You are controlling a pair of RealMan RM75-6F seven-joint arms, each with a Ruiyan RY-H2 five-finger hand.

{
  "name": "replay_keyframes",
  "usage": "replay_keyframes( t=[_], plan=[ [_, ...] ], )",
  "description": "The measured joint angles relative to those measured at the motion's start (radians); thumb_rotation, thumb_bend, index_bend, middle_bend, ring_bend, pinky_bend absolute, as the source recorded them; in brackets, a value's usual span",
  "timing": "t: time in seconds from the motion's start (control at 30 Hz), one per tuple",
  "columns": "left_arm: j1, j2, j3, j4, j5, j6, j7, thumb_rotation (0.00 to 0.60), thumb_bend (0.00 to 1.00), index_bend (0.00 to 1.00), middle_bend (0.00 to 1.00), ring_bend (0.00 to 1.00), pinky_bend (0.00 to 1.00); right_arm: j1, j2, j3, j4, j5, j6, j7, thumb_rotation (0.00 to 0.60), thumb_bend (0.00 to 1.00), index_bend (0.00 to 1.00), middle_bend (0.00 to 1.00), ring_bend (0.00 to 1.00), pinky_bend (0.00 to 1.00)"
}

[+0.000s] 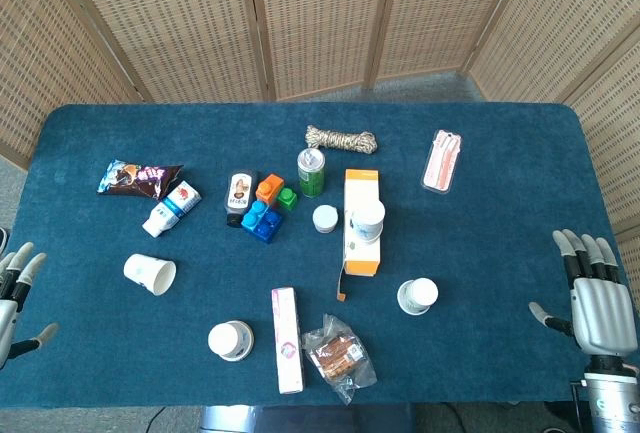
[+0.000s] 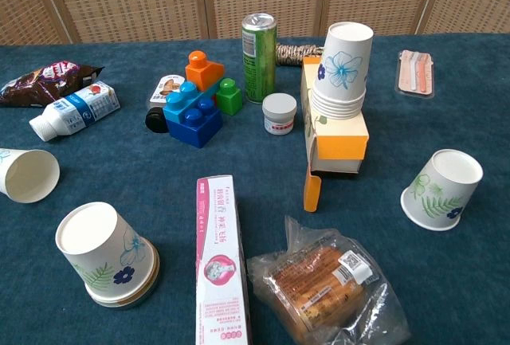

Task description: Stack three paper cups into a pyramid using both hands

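A paper cup (image 1: 150, 274) (image 2: 30, 174) lies on its side at the left of the blue table. Two more stand upside down: one with a blue flower (image 1: 231, 340) (image 2: 103, 253) near the front edge, one with green leaves (image 1: 417, 296) (image 2: 442, 189) to the right. A stack of upside-down cups (image 1: 366, 220) (image 2: 343, 70) sits on an orange-and-white box (image 1: 361, 243) (image 2: 339, 134). My left hand (image 1: 15, 288) is at the table's left edge and my right hand (image 1: 595, 298) at the right edge. Both hold nothing, with fingers apart, well away from the cups. Neither shows in the chest view.
A pink toothpaste box (image 1: 286, 338) (image 2: 219, 269) and a bagged pastry (image 1: 338, 356) (image 2: 327, 285) lie between the front cups. Further back are a green can (image 1: 312, 171), toy blocks (image 1: 265, 208), a small jar (image 1: 325, 218), a rope coil (image 1: 340, 139), a milk bottle (image 1: 172, 207), a snack wrapper (image 1: 138, 178) and a pink packet (image 1: 441, 160).
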Motion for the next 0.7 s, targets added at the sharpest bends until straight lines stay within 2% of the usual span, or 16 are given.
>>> replay_keyframes(
  t=[0.33,0.7],
  plan=[
    [-0.005,0.001,0.0,0.004,-0.003,-0.012,-0.011,0.6,0.21,0.0,0.0,0.0,0.0,0.0,0.002,0.001,-0.001,0.002,-0.001,0.004,0.6,0.05,0.0,0.0,0.0,0.0],
    [-0.055,-0.01,0.003,0.089,0.007,-0.09,-0.102,0.6,0.21,0.0,0.0,0.0,0.0,0.001,0.005,0.006,-0.007,0.015,-0.003,0.012,0.6,0.05,0.0,0.0,0.0,0.0]
  ],
)
